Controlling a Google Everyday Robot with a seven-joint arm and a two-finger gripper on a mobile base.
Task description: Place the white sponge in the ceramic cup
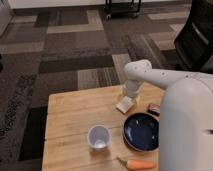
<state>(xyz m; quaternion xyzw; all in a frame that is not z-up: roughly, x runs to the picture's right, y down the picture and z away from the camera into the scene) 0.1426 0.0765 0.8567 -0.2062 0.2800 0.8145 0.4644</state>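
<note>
The gripper [129, 98] hangs at the end of the white arm [160, 76], pointing down over the far right part of the wooden table [70, 112]. Right below its tip, but clear of it, lies the white sponge [125, 105], a small cream block that sits slightly tilted on the tabletop. Whether the gripper is open or closed cannot be told from this view.

The ceramic cup [98, 136] stands upright to the left of the gripper and nearer the camera, well apart from the sponge. Only its pale bluish inside shows. The sponge is outside it.

A dark blue plate [141, 131] lies nearer the camera than the gripper, just below the sponge in the view and to the right of the cup. Its surface shows plain blue.

Just to the right of the gripper, partly behind the robot's white body [187, 125], lies a dark flat bar [154, 108] with red marks; the marks are too small to read. A carrot [137, 164] lies at the table's near edge, in front of the plate.

Between the gripper and the cup there is only bare wood.

Beyond the table lies patchwork grey carpet [75, 45]. A black office chair [197, 35] stands far right of the gripper, and a dark wheeled cart [122, 7] stands at the far end of the floor.
</note>
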